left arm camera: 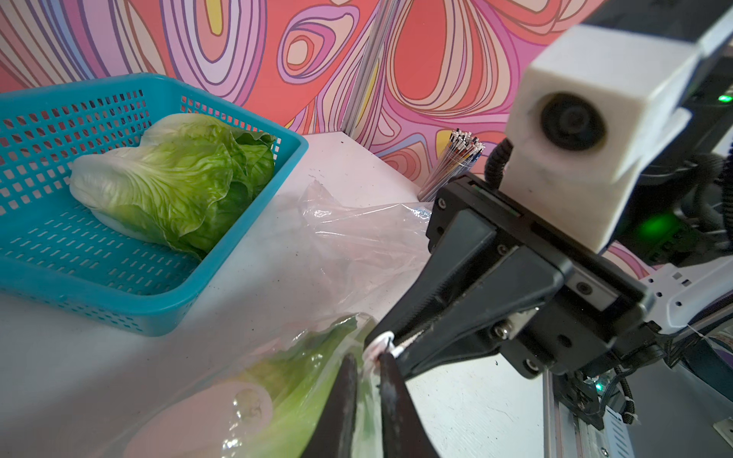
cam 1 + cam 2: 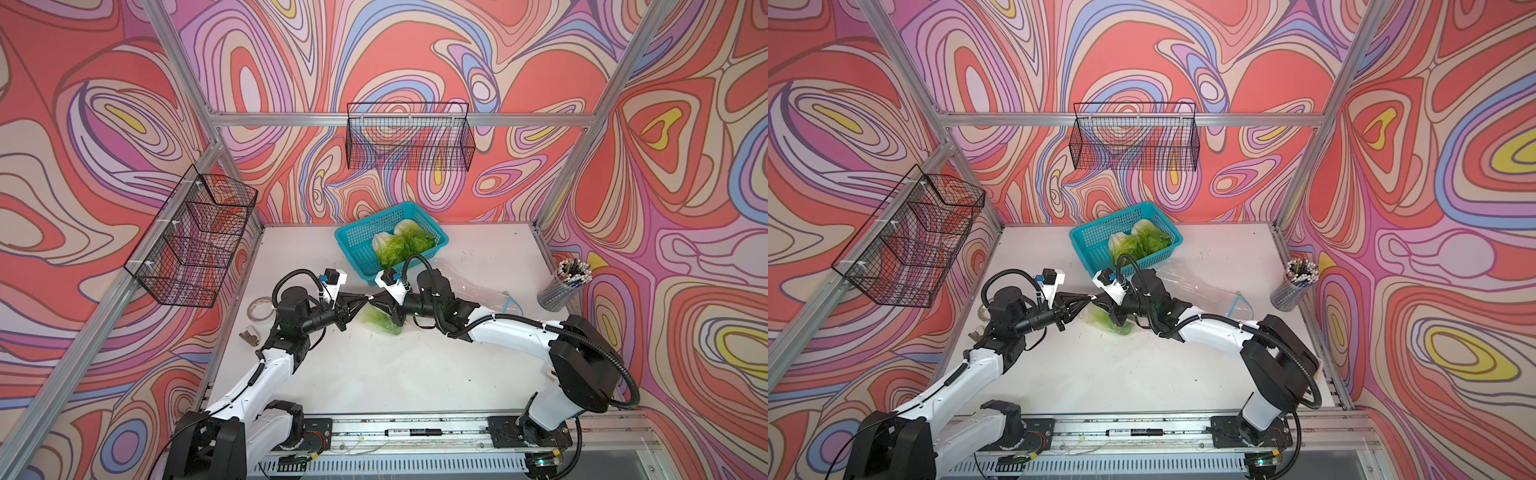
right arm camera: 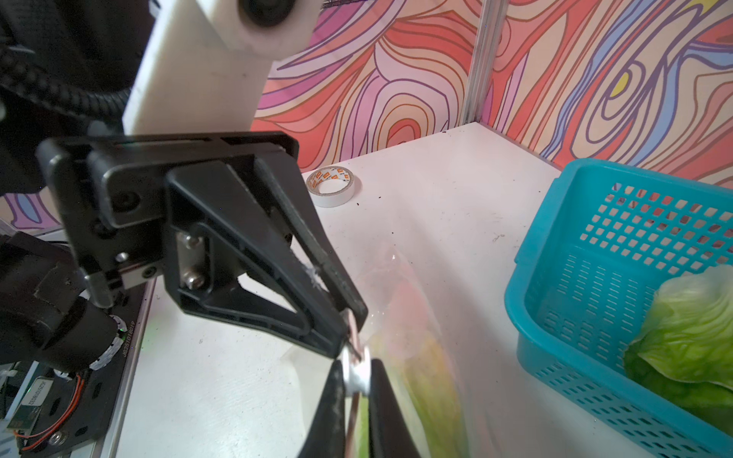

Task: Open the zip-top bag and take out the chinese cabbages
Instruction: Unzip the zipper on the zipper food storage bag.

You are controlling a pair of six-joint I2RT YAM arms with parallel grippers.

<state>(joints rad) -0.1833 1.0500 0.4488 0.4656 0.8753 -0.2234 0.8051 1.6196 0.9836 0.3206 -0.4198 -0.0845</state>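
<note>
A clear zip-top bag [image 2: 376, 318] lies mid-table with one of the chinese cabbages [image 2: 380, 324] [image 1: 293, 380] inside it. Both grippers meet tip to tip at the bag's top edge. My left gripper [image 2: 370, 297] [image 1: 367, 359] is closing on the plastic film beside the zip. My right gripper [image 2: 377, 297] [image 3: 357, 366] is shut on the bag's small white slider [image 3: 357, 374]. Two more cabbages [image 2: 388, 247] [image 2: 415, 237] lie in the teal basket [image 2: 353, 235] just behind the grippers.
A second crumpled clear bag with a blue strip [image 2: 486, 293] lies behind the right arm. A tape roll [image 2: 259, 309] and a small clip [image 2: 249, 334] sit at the left. A pen cup [image 2: 563, 282] stands at the right. Wire baskets [image 2: 195, 237] [image 2: 409, 137] hang on the walls.
</note>
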